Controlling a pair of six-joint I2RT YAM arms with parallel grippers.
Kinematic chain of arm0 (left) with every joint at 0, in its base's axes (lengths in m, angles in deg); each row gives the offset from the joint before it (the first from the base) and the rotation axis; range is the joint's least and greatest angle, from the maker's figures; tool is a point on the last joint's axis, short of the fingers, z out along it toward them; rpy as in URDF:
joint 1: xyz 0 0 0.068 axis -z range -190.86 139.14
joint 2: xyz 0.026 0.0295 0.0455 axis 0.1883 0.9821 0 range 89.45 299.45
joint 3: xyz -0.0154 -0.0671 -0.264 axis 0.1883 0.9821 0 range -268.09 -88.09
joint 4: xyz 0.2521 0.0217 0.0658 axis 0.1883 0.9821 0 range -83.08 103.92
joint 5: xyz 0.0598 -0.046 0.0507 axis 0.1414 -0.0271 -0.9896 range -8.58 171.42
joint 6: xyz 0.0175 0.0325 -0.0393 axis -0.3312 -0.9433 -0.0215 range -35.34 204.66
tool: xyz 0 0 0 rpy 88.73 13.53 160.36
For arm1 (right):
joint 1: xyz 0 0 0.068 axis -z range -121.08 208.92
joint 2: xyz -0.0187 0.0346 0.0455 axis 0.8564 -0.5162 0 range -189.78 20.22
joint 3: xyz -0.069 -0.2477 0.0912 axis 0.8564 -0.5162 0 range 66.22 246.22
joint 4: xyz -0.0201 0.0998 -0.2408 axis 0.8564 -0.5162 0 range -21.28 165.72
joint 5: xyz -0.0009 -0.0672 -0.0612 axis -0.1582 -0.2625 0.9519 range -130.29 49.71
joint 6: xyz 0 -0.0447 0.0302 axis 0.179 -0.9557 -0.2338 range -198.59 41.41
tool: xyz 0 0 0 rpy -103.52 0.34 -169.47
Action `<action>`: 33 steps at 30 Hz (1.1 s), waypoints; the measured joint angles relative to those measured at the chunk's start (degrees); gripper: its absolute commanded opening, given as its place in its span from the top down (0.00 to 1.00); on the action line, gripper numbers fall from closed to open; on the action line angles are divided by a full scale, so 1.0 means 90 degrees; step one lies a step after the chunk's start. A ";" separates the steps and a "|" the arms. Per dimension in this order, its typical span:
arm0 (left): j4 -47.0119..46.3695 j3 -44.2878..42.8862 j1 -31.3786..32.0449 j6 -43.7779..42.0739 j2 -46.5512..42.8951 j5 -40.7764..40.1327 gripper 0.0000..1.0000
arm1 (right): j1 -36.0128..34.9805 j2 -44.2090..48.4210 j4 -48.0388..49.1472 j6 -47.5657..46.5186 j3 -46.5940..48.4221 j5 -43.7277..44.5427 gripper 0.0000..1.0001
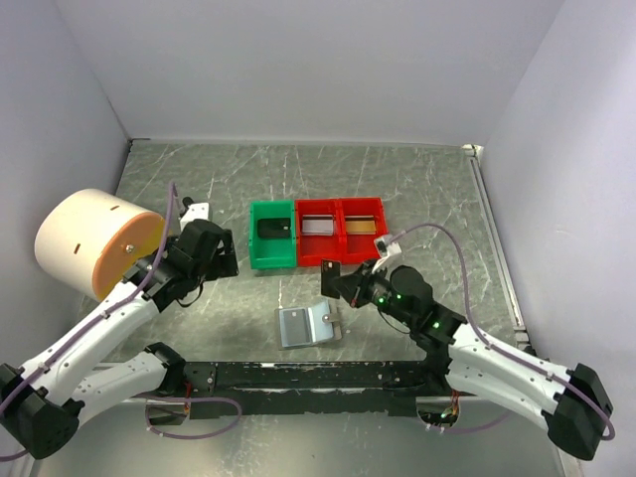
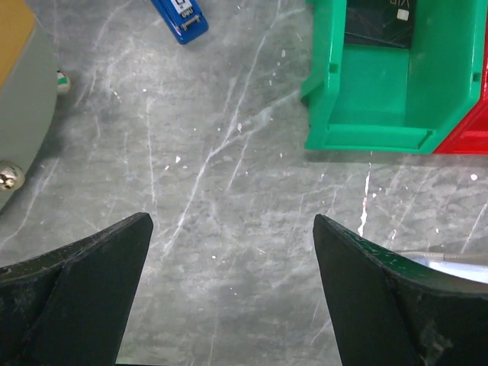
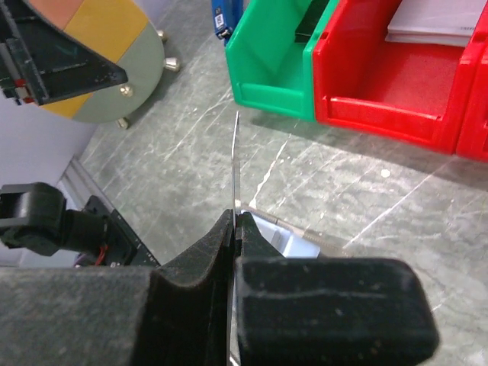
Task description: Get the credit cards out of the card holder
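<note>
The grey card holder [image 1: 308, 325] lies open on the table near the front edge, showing two pale panels; a corner of it shows under my right fingers in the right wrist view [image 3: 305, 238]. My right gripper [image 1: 336, 275] is shut on a thin card [image 3: 235, 164], seen edge-on and held nearly flat above the table behind the holder, in front of the trays. My left gripper [image 2: 232, 221] is open and empty, well above bare table to the left of the green tray [image 2: 366, 114].
A green tray [image 1: 272, 236] holds a dark card. Two red trays [image 1: 318, 231] [image 1: 362, 227] beside it each hold a card. A small blue gadget [image 2: 179, 17] lies left of the green tray. A large cream-and-orange drum [image 1: 94, 241] stands at the far left.
</note>
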 measured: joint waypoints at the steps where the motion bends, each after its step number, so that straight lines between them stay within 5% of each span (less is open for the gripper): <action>1: -0.0005 0.0027 -0.0002 -0.0034 0.0000 -0.0061 0.01 | 0.0000 -0.0199 -0.0015 -0.0100 0.0146 0.0024 1.00; 8: -0.0270 0.0024 -0.0160 -0.0488 0.0097 -0.0085 0.01 | 0.0000 -0.1603 -0.0391 -0.0850 0.1358 0.0333 1.00; 16: -0.0483 0.0022 -0.1547 -0.0765 0.0134 0.0602 0.01 | 0.0032 -0.3633 -0.0753 -0.1962 0.3196 0.0636 1.00; 33: -0.0425 0.0022 -0.1630 -0.0517 -0.0857 0.0129 0.01 | -0.0070 -0.7548 -0.2154 -0.4792 0.7456 0.0765 1.00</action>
